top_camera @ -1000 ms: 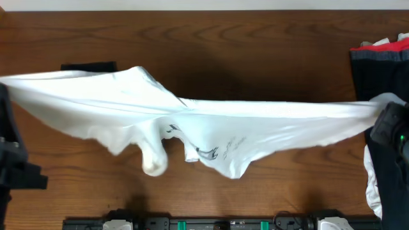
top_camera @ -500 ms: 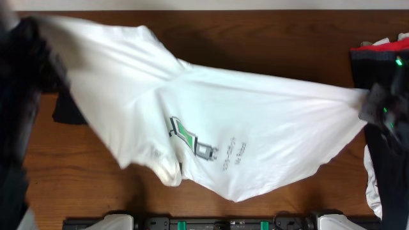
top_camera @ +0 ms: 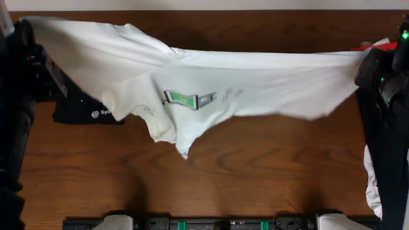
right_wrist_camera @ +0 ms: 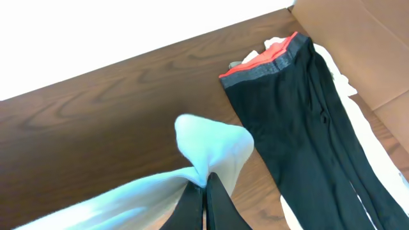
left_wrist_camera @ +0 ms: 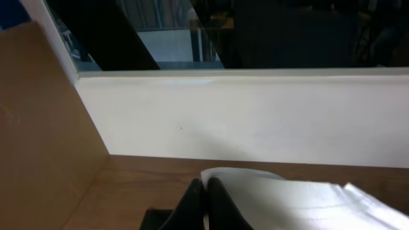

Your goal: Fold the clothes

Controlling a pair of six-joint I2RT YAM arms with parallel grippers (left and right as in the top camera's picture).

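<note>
Since half a sec ago both arms have carried the white T-shirt (top_camera: 255, 83) toward the far table edge & pulled it tighter. It was a broad sagging sheet, now it's a narrower band. Its R end sits higher in the overhead view, and the black folded shirt (top_camera: 83, 114) is more exposed.

L gripper (left_wrist_camera: 206, 186): jaws clenched on a white edge of the tee, fabric spilling out to the right of the fingers in the wrist view. R gripper (right_wrist_camera: 204, 182): jaws pinched on a bunched corner of the tee. A rounded lobe of cloth pokes up above the tips, the rest trails off lower left.

Tee hangs stretched between the two grips, lifted off the table (top_camera: 255, 185), spanning nearly the full width near the far edge. Its lower edge droops to a point left of centre. Logo patch (top_camera: 185, 98), green & white, faces up w/ faint print just beside it.

Black folded shirt lies on the table, partly under the tee's L part, white lettering partly visible.

R wrist view: black garment w/ red waistband (right_wrist_camera: 300, 108) lies flat just beside the R gripper, cardboard (right_wrist_camera: 364, 45) beyond. White cloth (top_camera: 372, 185) shows at the table's R edge in the overhead view.

L wrist view: cardboard panel (left_wrist_camera: 38, 128) at left, white wall (left_wrist_camera: 255, 115) ahead.
</note>
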